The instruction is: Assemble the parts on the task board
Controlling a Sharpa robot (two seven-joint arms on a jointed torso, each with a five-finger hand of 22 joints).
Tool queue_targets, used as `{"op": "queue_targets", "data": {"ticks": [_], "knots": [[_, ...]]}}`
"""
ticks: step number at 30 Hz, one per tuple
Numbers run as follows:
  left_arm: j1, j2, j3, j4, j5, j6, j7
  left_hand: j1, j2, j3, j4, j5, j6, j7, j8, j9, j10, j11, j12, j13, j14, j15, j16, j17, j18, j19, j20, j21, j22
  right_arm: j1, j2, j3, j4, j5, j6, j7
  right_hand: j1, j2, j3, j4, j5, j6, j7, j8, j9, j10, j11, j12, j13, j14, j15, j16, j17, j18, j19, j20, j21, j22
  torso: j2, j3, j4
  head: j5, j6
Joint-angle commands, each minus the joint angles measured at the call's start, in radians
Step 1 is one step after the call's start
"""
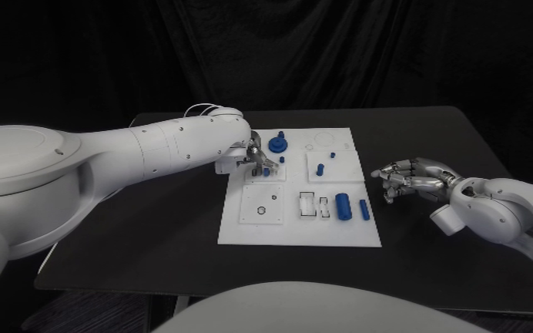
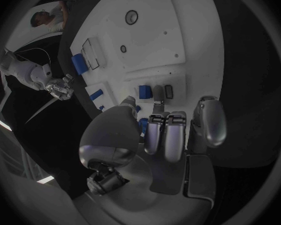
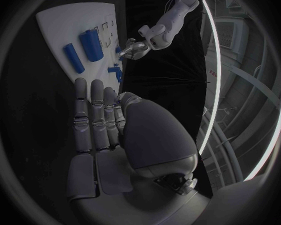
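Several blue parts [image 1: 344, 205] lie on the white task board [image 1: 298, 229] at frame centre. The left hand [image 1: 256, 156] hovers over the board's upper-left area, fingers closed; whether it holds a part cannot be told. The right hand [image 1: 409, 178], empty with fingers loosely curled, hovers over the table just right of the board.

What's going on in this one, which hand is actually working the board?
The left hand is over the upper left part of the white task board, fingers down among the small blue parts there; whether it grips one cannot be told. The right hand hovers off the board's right edge over the black table, holding nothing, fingers together. A large blue cylinder and a slimmer blue pin lie on the board's lower right.
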Motion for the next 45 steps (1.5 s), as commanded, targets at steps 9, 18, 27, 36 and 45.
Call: {"op": "queue_targets", "data": {"ticks": [9,18,27,36,45], "knots": [[-0.011,-0.085,-0.006,0.132,-0.144,-0.199,0.012,-0.026,0.015,-0.096,-0.001,0.202,0.049,-0.04,0.084,0.004,0.102,-0.031,-0.001,0.261,0.102,-0.03,0.003,0.263,-0.013,0.053,-0.029,0.063,0.188,-0.006,-0.006,0.001,-0.001,-0.001,0.015,-0.015,-0.007,0.001,0.001,0.004,-0.005,-0.008,0.006,0.007,-0.001,-0.007,0.0,0.006,-0.002,-0.007,0.002,0.005,-0.002,0.015,-0.007,-0.003,0.005,0.001,-0.001,-0.0002,0.0005,-0.001,0.0],[-0.011,-0.134,-0.006,0.208,-0.182,-0.243,0.009,-0.008,0.017,-0.102,-0.001,0.225,0.039,-0.044,0.103,0.019,0.102,-0.035,-0.001,0.261,0.102,-0.034,0.003,0.263,-0.014,0.056,-0.034,0.065,0.188,-0.007,-0.007,0.001,-0.001,-0.001,0.015,-0.016,-0.007,0.001,0.001,0.004,-0.005,-0.008,0.006,0.007,-0.001,-0.007,0.0,0.006,-0.002,-0.007,0.002,0.005,-0.002,0.015,-0.007,-0.003,0.005,0.001,-0.003,0.0,0.0002,0.0,0.0],[-0.011,-0.14,-0.006,0.235,-0.169,-0.264,0.012,0.073,0.023,-0.082,-0.002,0.335,0.014,-0.05,0.129,0.038,0.102,-0.041,-0.001,0.261,0.102,-0.039,0.003,0.263,-0.011,0.049,-0.04,0.049,0.185,-0.007,-0.006,0.001,0.001,-0.001,0.017,-0.017,-0.007,0.001,0.001,0.003,-0.005,-0.008,0.006,0.007,-0.001,-0.007,-0.001,0.006,-0.002,-0.007,0.002,0.006,-0.003,0.016,-0.007,-0.003,0.005,0.002,0.0,0.0002,-0.0009,-0.002,0.0],[-0.015,-0.132,-0.006,0.23,-0.166,-0.261,0.013,0.112,0.017,-0.068,-0.002,0.354,0.012,-0.053,0.138,0.041,0.102,-0.044,-0.001,0.261,0.102,-0.041,0.003,0.263,-0.009,0.045,-0.041,0.041,0.182,-0.007,-0.009,0.001,0.002,-0.001,0.013,-0.016,-0.006,0.0,0.003,0.001,-0.002,-0.008,0.005,0.009,-0.001,-0.008,-0.001,0.007,-0.003,-0.007,0.002,0.007,-0.004,0.016,-0.007,-0.003,0.005,0.002,0.0,0.0003,-0.0009,-0.001,0.0],[-0.022,-0.118,-0.006,0.206,-0.166,-0.236,0.009,0.119,0.017,-0.064,-0.001,0.354,0.006,-0.052,0.135,0.039,0.102,-0.043,-0.001,0.261,0.102,-0.041,0.003,0.263,-0.006,0.039,-0.041,0.029,0.179,-0.007,-0.008,0.001,0.003,-0.001,0.014,-0.014,-0.006,0.0,0.003,0.001,-0.002,-0.008,0.005,0.009,-0.001,-0.008,-0.001,0.007,-0.003,-0.007,0.002,0.007,-0.004,0.016,-0.007,-0.003,0.005,0.002,0.001,0.0005,-0.0002,-0.001,0.0]]}}
